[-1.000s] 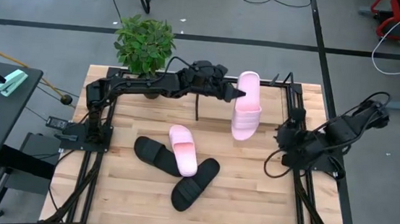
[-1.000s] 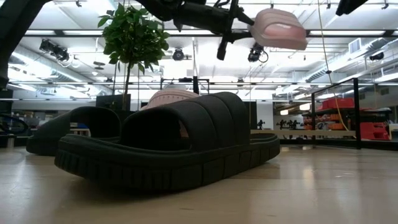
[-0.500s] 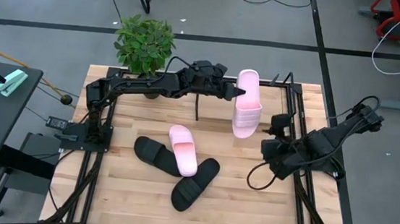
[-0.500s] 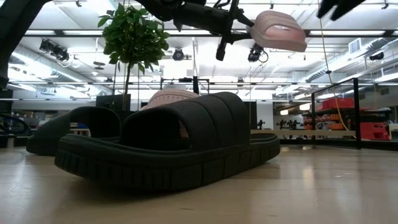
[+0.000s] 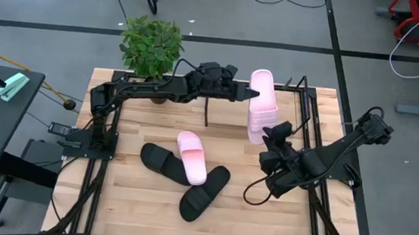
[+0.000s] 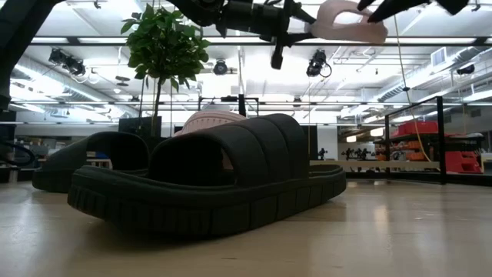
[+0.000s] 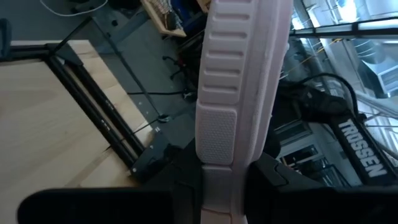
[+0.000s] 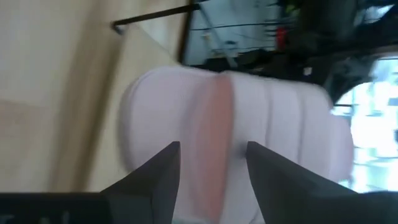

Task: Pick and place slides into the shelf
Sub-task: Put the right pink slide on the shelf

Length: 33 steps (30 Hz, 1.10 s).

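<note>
On the pale wooden table [image 5: 141,203], nearest the low camera, a black slide [image 6: 207,181] fills much of that view and hides most of what lies behind it; from above it lies at the near middle, overlapped by the grounded pink slide [image 5: 192,155], with the second black slide [image 5: 163,161] just beside them to the left. Farther back, the left gripper [image 5: 246,96] holds a raised pink slide [image 5: 261,105] clamped by its edge, narrowly closed on the sole, above the far right part of the table. The right gripper [image 5: 272,136] is close beside that slide's near end, fingers parted; its wrist view is blurred, so whether it touches the slide is hard to say. The shelf [image 5: 304,91] shows as a pale wooden board with thin black rods at the far middle to right of the table, largely in view. A potted plant [image 5: 151,45] stands at the far left edge. Beyond, grey floor with cables, and in the low view a lit workshop.
</note>
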Available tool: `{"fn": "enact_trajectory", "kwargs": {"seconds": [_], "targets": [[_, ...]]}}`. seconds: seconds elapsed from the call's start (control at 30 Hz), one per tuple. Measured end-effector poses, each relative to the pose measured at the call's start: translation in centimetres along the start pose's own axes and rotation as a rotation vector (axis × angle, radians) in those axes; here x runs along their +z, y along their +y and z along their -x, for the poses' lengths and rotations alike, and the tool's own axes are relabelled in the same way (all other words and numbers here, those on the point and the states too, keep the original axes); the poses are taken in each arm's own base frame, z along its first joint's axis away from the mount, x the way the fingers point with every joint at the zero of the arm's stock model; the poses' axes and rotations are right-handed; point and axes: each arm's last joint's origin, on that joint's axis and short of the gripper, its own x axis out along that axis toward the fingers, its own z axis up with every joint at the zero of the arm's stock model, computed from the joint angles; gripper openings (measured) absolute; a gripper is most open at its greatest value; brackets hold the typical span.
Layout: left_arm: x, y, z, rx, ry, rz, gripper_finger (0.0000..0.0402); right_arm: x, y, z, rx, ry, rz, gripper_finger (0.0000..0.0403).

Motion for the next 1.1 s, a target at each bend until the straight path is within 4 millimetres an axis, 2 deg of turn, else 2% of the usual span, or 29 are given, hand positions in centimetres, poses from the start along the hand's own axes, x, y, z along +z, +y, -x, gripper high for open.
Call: {"fn": "enact_trajectory", "kwargs": {"seconds": [0.13,0.43,0.6,0.83,1.0,1.1], "targets": [[-0.4,-0.1,-0.1,0.0,0.011,-0.001,0.0077,0.4,0.2,-0.2,-0.076,0.005,0.041,0.0189],[-0.7,-0.5,-0.2,-0.015,0.006,-0.006,0.0077,0.2,-0.4,-1.3,-0.08,0.053,0.01,0.018],[-0.9,-0.7,-0.2,-0.019,0.005,-0.008,0.0077,0.0,-0.8,-2.0,-0.078,0.083,-0.001,0.0133],[-0.9,-0.8,-0.2,-0.022,0.007,-0.013,0.0077,0.0,-0.9,-2.3,-0.07,0.095,-0.006,0.0014],[-0.9,-0.9,-0.2,-0.033,0.018,-0.062,0.0077,0.0,-0.9,-2.3,-0.073,0.094,-0.054,0.0007],[-1.0,-0.9,-0.2,-0.042,0.028,-0.066,0.0109,-0.1,-0.9,-2.2,-0.076,0.092,-0.055,0.0006]]}}
